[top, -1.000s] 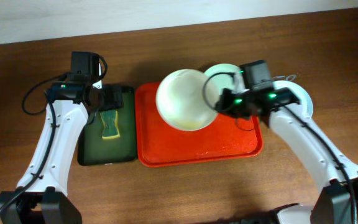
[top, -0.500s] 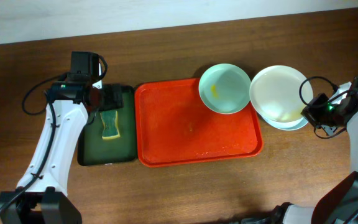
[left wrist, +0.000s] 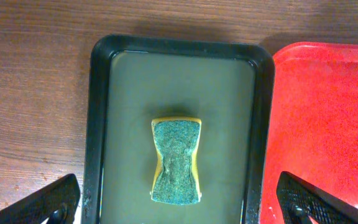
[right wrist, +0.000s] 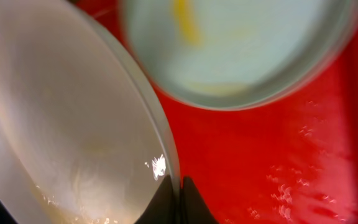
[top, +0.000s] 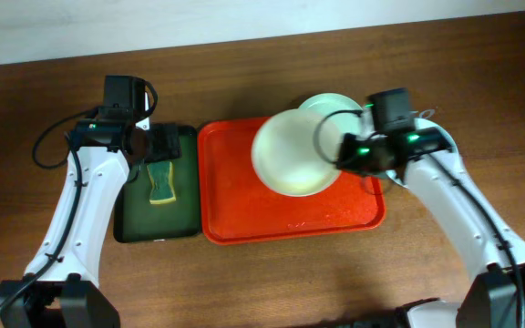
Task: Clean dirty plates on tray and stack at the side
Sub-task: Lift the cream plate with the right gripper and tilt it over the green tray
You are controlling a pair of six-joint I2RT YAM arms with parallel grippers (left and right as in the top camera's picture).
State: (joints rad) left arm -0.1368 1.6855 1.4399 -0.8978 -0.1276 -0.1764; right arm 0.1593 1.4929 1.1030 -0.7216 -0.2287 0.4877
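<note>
Wood-grain table (top: 272, 273) is showing a dull sheen; red tray (top: 244, 205) is gleaming, pebbled plastic; plate (right wrist: 55, 112) is shining glossy, possibly ceramic through the blur; sponge (left wrist: 176, 158) is looking coarse.

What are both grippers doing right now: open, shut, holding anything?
Left gripper: open, empty, above the sponge.
Right gripper: shut on the rim of a white plate.

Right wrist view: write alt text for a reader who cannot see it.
The right gripper, shut, pinches the rim of a whitish plate filling the frame's left. Beyond it, a pale green plate with a yellow smear sits on the red tray.
</note>
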